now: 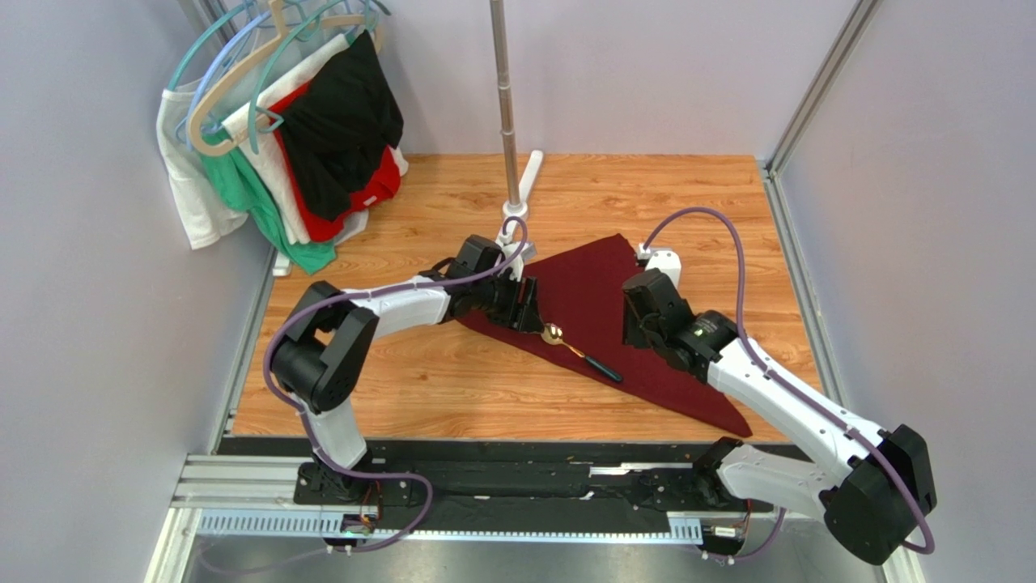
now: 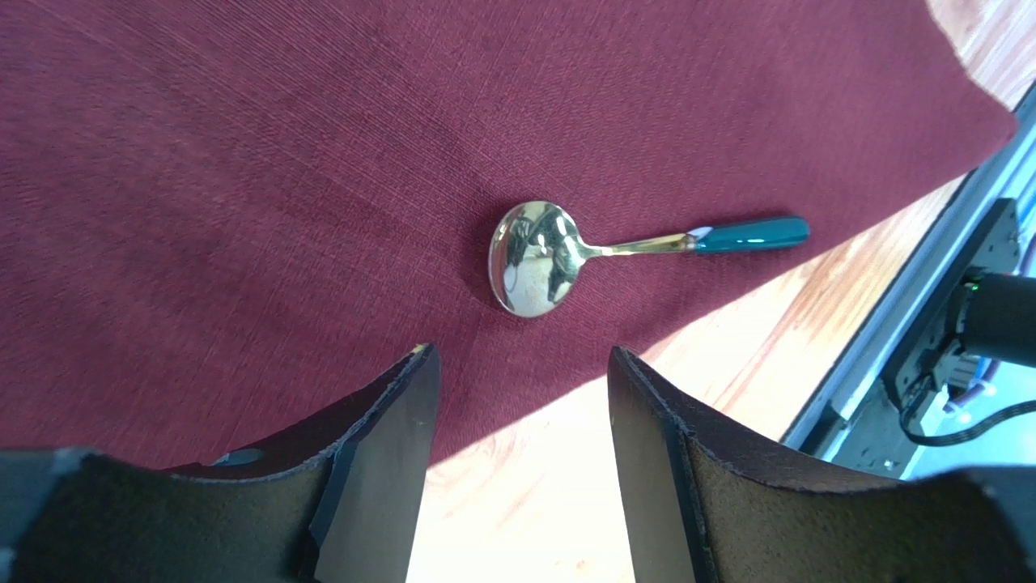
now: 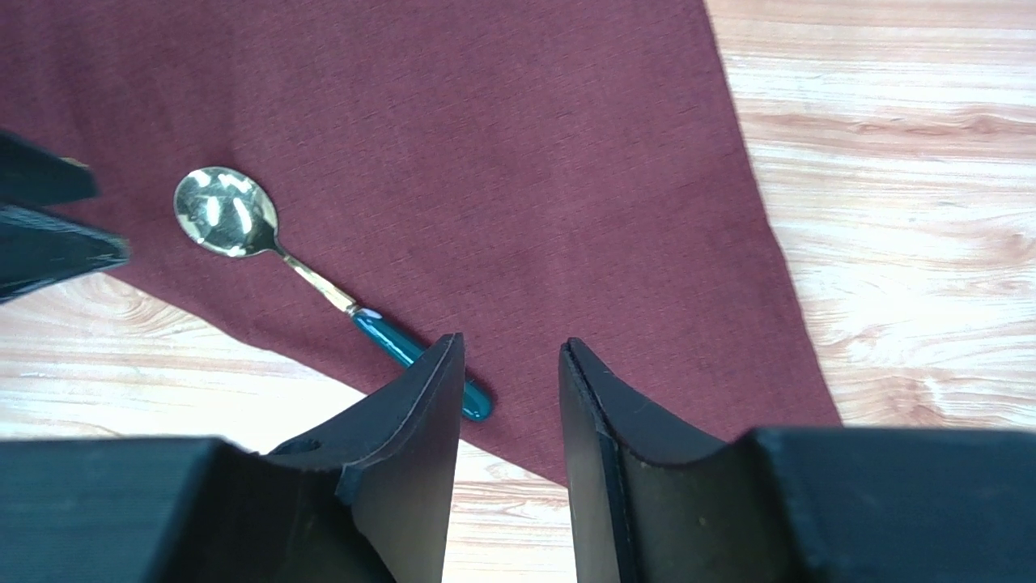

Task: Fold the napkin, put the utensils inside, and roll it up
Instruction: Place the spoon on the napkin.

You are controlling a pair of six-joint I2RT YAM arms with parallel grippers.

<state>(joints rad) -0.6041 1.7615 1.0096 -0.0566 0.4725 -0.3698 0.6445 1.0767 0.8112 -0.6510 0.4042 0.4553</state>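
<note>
spoon (image 2: 535, 258) on folded napkin (image 1: 584, 286), so we likely roll next. left gripper (image 2: 517, 364), right gripper (image 3: 511, 352) both spread, empty; spoon just ahead of fingertips. we'd pinch the near edge.

The white-and-black left arm (image 1: 395, 304) is stretching low toward the right, its black two-finger left gripper (image 2: 517, 364) pointing down with jaws apart and empty, while the matching right arm (image 1: 778, 389) is angling inward, its right gripper (image 3: 511, 350) holding a narrower, empty gap.
</note>
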